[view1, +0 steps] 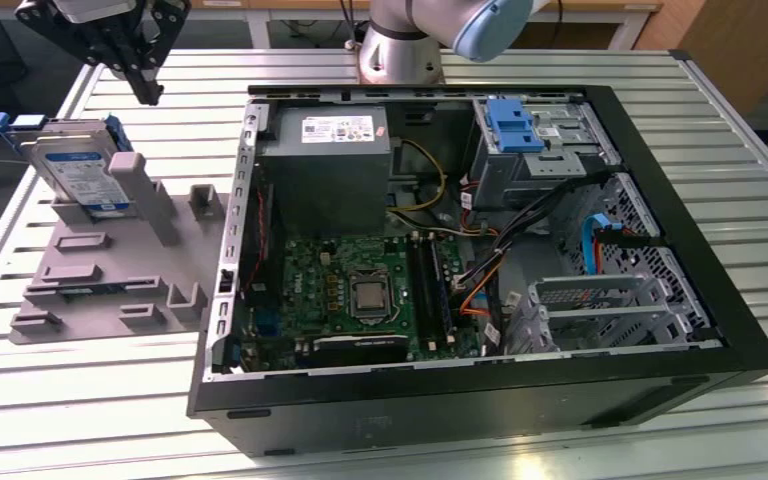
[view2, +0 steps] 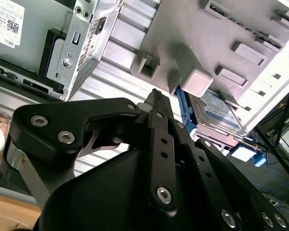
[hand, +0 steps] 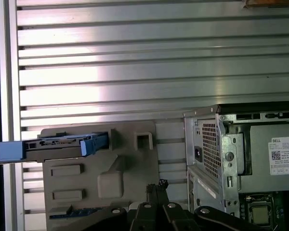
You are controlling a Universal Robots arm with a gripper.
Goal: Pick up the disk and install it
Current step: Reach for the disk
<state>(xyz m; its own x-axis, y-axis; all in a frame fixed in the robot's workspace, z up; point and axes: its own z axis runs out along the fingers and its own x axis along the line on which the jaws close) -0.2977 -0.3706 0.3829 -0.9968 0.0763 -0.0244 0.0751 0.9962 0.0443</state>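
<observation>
Position: the disk (view1: 75,168) stands on edge at the far end of the grey holder (view1: 104,275), label face out, wedged behind one of the holder's upright posts. Its blue carrier bracket frames the edges. In the first wrist view it is seen edge-on (hand: 62,144), and in the second wrist view it sits just behind the post (view2: 216,113). The holder lies on the slatted tabletop (view1: 91,400), just beside the open computer case (view1: 491,410).

Gripper (view1: 152,95): it hangs above the holder's far end, clear of the disk. The fingers are pressed together to a point and carry nothing, as both wrist views agree (view2: 155,96) (hand: 160,184).

Handling, as a judgement:
- The metal body is rigid and probably dense for its size.
- It is likely shock-sensitive, so knocks against the holder are a risk.
- The flat faces look smooth and may slip under a light pinch.
- The plastic carrier likely flexes, so it makes a poor sole hold.
- The best purchase appears to be the exposed upper part, above the post, squeezed across the two broad faces.
- The lower part is blocked by the holder.
</observation>
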